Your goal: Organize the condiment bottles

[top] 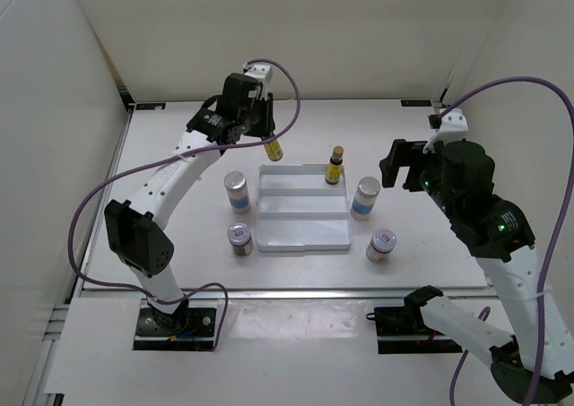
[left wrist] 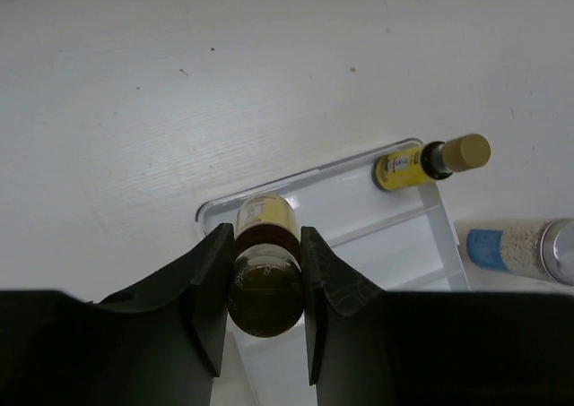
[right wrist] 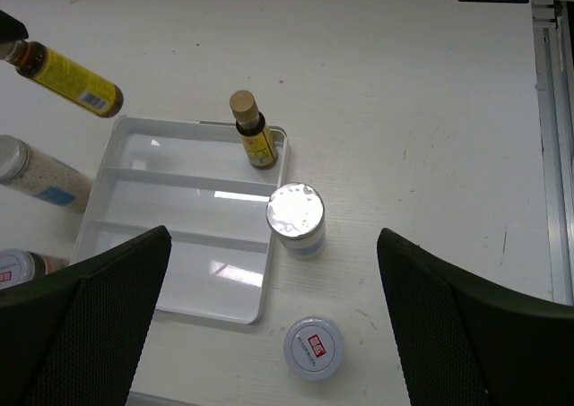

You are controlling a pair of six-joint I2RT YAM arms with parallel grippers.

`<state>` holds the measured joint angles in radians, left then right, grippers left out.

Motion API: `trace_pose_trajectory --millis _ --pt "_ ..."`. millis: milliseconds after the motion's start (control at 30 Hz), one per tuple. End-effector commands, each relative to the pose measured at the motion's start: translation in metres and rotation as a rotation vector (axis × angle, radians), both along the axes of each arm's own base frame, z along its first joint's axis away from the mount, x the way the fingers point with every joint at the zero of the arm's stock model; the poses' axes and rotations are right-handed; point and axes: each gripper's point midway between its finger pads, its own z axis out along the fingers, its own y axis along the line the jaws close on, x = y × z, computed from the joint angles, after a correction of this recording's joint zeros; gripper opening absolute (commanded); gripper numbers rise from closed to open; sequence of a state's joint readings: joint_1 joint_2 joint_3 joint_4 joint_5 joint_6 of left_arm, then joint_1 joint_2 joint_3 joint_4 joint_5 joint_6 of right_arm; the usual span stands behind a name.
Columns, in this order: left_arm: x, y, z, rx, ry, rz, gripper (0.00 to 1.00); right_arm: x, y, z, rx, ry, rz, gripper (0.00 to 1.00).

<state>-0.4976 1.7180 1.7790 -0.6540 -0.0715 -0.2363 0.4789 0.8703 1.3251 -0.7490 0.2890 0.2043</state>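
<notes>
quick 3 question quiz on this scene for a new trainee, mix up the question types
1. True or false: the left gripper is shut on the held amber bottle.
2. How many bottles stand inside the white tray? A) none B) one C) three
3. Fill in: the right gripper is ____.
Key: 1 true; 2 B, the standing amber bottle; 3 open.

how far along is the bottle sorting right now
Done: one amber bottle stands in the far compartment of the tray. In hand: the left hand holds the second amber bottle over the tray's far left corner; the right hand is open, holding nothing. Left: two blue-labelled bottles and two red-labelled bottles stand outside the tray.
</notes>
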Motion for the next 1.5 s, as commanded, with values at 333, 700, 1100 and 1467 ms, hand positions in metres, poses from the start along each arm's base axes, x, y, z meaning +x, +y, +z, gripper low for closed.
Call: trace_pose_trajectory --millis 333,700,1100,1467 --pt "0.001 -0.023 -0.075 0.067 0.097 0.016 0.11 -0.01 -0.01 -0.001 0.008 -0.012 -0.03 0.99" --pt "0.009 -0.022 -0.102 0.122 0.117 0.054 0.53 -0.009 -0.014 -0.042 -0.007 0.107 -0.093 0.99" --pt "-0.015 -0.006 0.013 0.049 -0.103 0.028 1.0 0.024 0.009 -0.14 -0.093 0.354 -0.103 0.99" --pt "-0.073 0.146 0.013 0.224 -0.227 0.337 1.0 0.07 0.021 -0.188 -0.132 0.484 -0.11 0.99"
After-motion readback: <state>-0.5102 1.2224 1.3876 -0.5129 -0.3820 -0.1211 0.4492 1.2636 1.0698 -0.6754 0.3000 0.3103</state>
